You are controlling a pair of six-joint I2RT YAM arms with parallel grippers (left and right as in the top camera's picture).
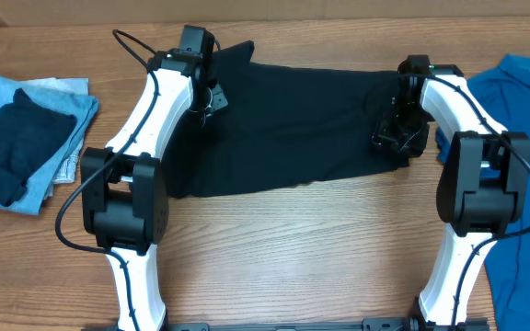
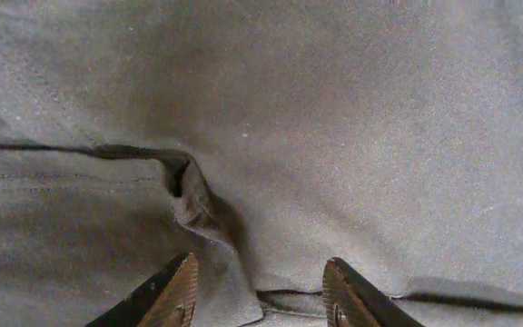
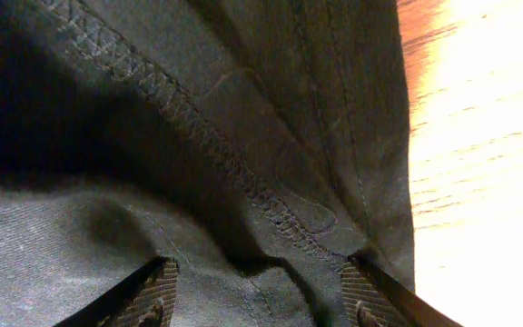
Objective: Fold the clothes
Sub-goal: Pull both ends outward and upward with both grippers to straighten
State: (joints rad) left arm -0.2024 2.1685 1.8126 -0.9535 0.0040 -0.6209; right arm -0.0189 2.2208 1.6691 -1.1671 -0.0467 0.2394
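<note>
One matte black shirt point(image 1: 293, 119), creased oblong.

We look straight down from overhead on the whole desk point(image 1: 274, 230). Our left wrist view faces past the left tool point(image 2: 260, 268), very near, onto the black shirt point(image 2: 334, 118); our right wrist view, equally near, faces past the right tool point(image 3: 261, 265) onto its seamed edge and bare desk. All three share that shirt.

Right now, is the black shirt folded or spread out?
Partly folded: the black shirt lies as a wide band; the left wrist view shows layers overlapping.
</note>
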